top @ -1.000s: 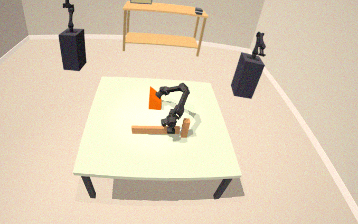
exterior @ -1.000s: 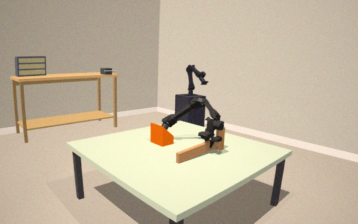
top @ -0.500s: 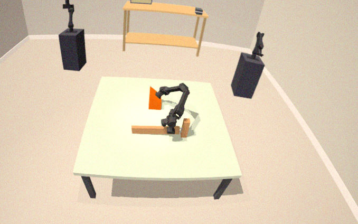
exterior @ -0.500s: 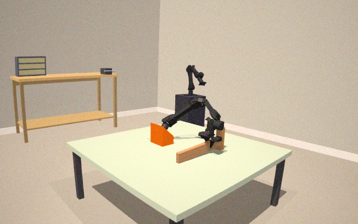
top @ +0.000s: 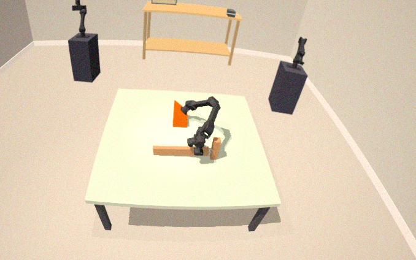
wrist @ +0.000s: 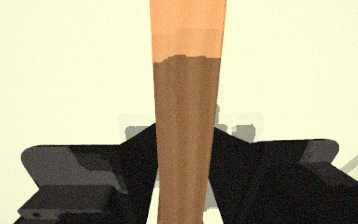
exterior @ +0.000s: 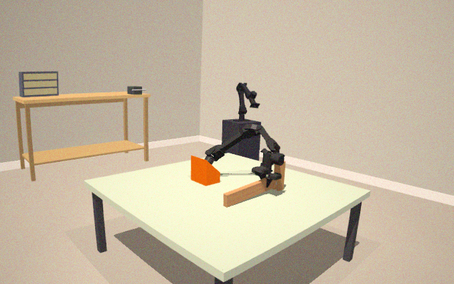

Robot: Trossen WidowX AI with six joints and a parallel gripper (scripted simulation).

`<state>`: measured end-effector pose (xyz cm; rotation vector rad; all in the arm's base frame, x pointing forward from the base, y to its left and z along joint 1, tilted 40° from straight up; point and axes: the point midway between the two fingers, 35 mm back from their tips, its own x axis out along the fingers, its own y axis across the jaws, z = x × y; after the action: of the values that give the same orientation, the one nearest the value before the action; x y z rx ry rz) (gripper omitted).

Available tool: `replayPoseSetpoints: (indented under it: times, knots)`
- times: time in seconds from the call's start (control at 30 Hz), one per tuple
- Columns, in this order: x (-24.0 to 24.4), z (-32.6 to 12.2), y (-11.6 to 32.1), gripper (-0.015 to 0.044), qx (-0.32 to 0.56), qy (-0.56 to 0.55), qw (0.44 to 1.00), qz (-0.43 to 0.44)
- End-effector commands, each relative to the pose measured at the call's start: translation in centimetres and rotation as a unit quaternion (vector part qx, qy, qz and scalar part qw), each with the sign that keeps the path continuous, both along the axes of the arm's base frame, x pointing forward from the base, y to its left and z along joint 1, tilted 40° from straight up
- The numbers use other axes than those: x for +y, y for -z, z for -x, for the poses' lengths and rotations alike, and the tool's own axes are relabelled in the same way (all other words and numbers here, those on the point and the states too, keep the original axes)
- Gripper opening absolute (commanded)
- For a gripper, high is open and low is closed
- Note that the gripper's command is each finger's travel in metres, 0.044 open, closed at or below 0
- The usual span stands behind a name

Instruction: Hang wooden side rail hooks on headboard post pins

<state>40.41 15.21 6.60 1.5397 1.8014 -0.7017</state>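
The wooden side rail (top: 172,150) (exterior: 242,194) (wrist: 187,100) lies lengthwise toward the post, its far end down on the table (top: 138,181) (exterior: 187,214). The headboard post (top: 215,149) (exterior: 282,174) stands upright just beyond the rail's near end. My gripper (top: 199,151) (exterior: 268,182) (wrist: 179,124) is shut on the rail near its post end, one finger on each side. A bit of grey metal from the hooks (top: 210,150) shows in the narrow gap between rail and post. Whether the hooks sit on the pins is too small to tell; the slot and pins are hidden.
An orange wedge-shaped block (top: 180,114) (exterior: 205,171) stands at my arm's base, behind the rail. Dark pedestals (top: 84,58) (top: 287,89) with other arms and a wooden shelf bench (top: 190,9) (exterior: 84,97) stand away from the table.
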Motion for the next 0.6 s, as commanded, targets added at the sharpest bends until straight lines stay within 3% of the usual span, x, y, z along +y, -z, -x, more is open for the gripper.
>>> replayPoseSetpoints:
  times: [0.0, 0.57]
  knots:
    - [-0.20, -0.57, -0.70, 0.0000, -0.009, 0.006, 1.000, -0.004]
    - [-0.17, -0.68, -0.90, 0.0000, -0.009, 0.006, 1.000, -0.004]
